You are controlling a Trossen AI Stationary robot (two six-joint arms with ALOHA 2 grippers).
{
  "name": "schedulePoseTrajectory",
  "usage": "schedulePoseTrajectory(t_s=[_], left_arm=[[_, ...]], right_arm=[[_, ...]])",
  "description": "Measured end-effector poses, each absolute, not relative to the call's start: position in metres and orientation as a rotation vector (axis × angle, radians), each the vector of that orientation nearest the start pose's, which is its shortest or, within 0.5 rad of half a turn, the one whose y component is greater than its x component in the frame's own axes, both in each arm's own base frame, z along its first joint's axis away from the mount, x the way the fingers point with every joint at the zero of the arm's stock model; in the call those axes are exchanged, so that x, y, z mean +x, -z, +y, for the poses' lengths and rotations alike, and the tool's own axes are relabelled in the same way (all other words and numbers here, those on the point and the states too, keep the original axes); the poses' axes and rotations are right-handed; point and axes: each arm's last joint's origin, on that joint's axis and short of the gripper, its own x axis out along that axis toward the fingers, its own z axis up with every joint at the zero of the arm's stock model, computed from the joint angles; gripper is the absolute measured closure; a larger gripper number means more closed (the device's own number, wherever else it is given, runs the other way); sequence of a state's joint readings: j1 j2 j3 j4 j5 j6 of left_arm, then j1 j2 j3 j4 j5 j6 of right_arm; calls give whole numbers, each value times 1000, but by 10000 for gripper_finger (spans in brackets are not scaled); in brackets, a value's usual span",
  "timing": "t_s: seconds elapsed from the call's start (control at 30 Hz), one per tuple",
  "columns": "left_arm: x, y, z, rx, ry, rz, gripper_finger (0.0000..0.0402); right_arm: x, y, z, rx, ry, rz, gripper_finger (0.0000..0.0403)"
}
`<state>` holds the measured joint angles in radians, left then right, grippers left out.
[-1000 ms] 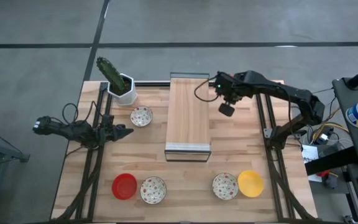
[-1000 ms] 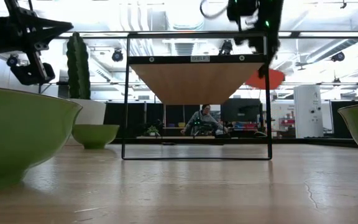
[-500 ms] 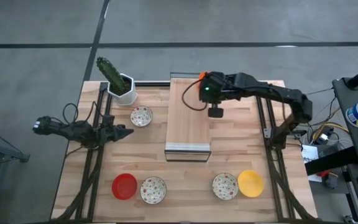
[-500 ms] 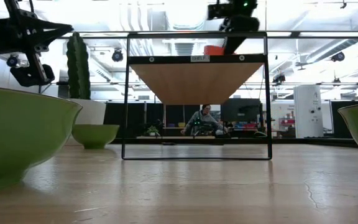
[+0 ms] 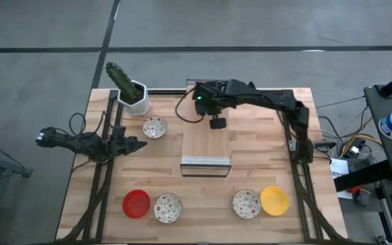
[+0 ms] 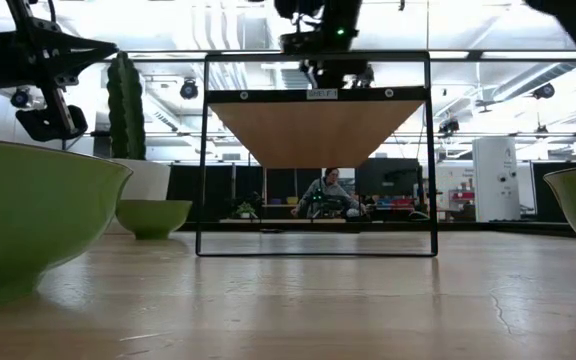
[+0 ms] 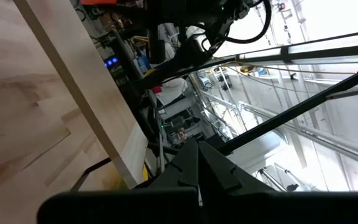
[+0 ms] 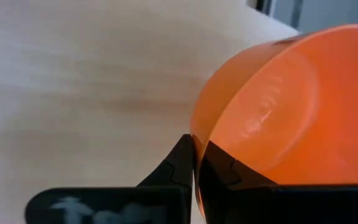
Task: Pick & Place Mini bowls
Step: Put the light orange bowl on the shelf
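Overhead, we list a pale wooden plank surface (image 5: 80, 204) carrying a raised wooden shelf on a black wire frame (image 5: 206, 136) at the centre of the frame. The right gripper (image 5: 197, 96) reaches in from the right and sits over the upper left part of that shelf; in its wrist view its jaws are clamped on the rim of the plain orange mini bowl (image 8: 291, 112), which hangs tilted above the shelf's wood. We cannot make out the orange bowl in the overhead picture.

The left gripper (image 5: 136, 142) waits at the left of the frame, over the surface, just below a white speckled floral mini bowl (image 5: 154, 127); its wrist view shows its jaws pressed together on nothing.

Along the bottom of the overhead frame we count four more bowls standing on the surface: a plain red mini bowl (image 5: 136, 203) beside a second white speckled bowl (image 5: 167, 207) at lower left, and a third white speckled bowl (image 5: 246, 203) touching a plain yellow mini bowl (image 5: 274, 200) at lower right.

At upper left stands a white pot with a green cactus (image 5: 133, 93), just beside the shelf's far corner.

In the level view, a person (image 6: 326, 192) sits far behind the surface, seen beneath the shelf.
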<state>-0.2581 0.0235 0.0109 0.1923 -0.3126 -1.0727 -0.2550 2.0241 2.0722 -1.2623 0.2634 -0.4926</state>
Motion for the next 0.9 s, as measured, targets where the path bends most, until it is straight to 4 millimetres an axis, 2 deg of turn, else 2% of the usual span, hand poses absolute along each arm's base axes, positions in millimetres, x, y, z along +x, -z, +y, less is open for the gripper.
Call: schedulePoseTrajectory(t_s=[0.1,0.27,0.73,0.9], left_arm=[[95,-184,-16,-1121,44,-186,401],[95,-184,-16,-1121,44,-185,401],[95,-184,-16,-1119,43,-186,401],[95,-184,-16,-1121,44,-186,401]], right_arm=[[407,-317,-114,-423,126,1339,394],[415,-311,-118,-415,102,1384,394],[408,-311,-133,-287,171,1401,394],[408,-311,-134,-289,172,1399,394]])
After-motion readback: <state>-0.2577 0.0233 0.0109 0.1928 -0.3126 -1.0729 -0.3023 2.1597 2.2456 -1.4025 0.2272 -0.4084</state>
